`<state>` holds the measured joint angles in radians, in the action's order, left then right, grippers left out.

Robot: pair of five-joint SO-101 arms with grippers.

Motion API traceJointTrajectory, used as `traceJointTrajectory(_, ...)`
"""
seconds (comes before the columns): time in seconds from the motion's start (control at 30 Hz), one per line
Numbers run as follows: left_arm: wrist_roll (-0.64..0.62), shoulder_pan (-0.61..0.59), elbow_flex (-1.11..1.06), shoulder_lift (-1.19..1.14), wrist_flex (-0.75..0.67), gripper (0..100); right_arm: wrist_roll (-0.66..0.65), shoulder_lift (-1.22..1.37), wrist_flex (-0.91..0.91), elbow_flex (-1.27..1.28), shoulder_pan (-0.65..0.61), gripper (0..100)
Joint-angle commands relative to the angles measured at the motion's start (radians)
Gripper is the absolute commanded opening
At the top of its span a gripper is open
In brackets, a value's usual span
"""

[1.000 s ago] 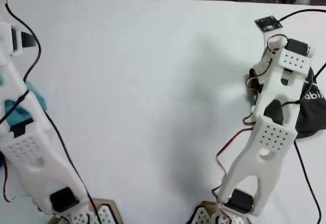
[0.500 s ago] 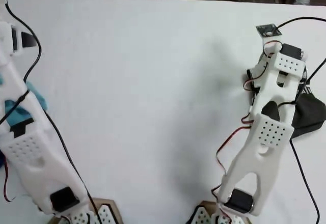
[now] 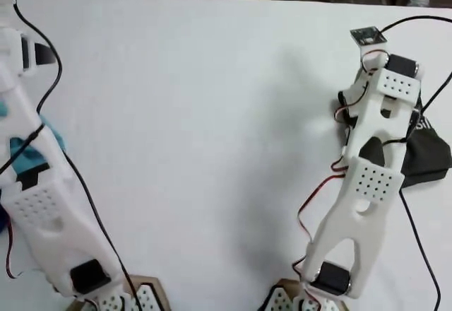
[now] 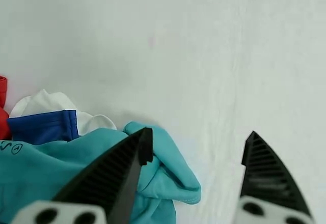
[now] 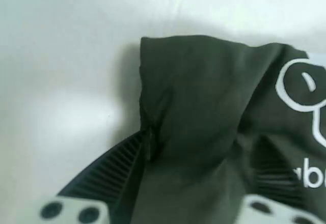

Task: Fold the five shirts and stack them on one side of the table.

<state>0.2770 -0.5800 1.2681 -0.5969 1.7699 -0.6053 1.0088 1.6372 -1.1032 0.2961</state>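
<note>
Fingers (image 5: 119,175) of the right gripper (image 5: 201,150) are wide apart over a bunched fold of the dark shirt (image 5: 204,91), cloth lying loose between them; the left gripper (image 4: 199,137) is released, w/ bare counter (image 3: 198,113) between its fingers and one finger over the teal shirt (image 4: 61,163).

Change over the last sec: the dark shirt (image 3: 431,157) lay spread wider at the counter's right edge, w/ more of its white print showing in the high view; now it's drawn into a narrower lump, tucked against the right arm (image 3: 374,148); that arm's wrist has shifted a little to the left; so prob. a grasp is being set up, not a fold yet. Left arm (image 3: 42,205) has barely stirred.

Other shirts: teal one is crumpled at the counter's left edge, touching a white shirt (image 4: 46,102) and a blue cloth (image 4: 43,127); a red scrap (image 4: 2,112) is just beside them; all in one loose heap.

Meaning for the task, as I judge it: early stage; no folded stack seen; the dark shirt needs carrying to the open middle and laying flat first; risk is that a one-point grip leaves it wadded.
</note>
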Motion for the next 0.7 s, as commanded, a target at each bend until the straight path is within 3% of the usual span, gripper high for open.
traceJointTrajectory(0.0,-0.006,0.009,0.039,0.017,0.014,30,-0.021,-0.015,0.042,-0.106,0.005,43.2)
traceJointTrajectory(0.2,-0.006,0.009,0.038,0.017,0.014,30,-0.014,-0.004,0.028,-0.318,0.033,43.2)
traceJointTrajectory(0.4,-0.003,0.002,0.038,0.017,0.015,30,0.173,0.010,-0.239,-0.255,0.079,42.4)
traceJointTrajectory(0.67,0.000,-0.037,0.039,0.018,0.015,30,0.173,0.157,-0.447,-0.163,0.104,22.7)
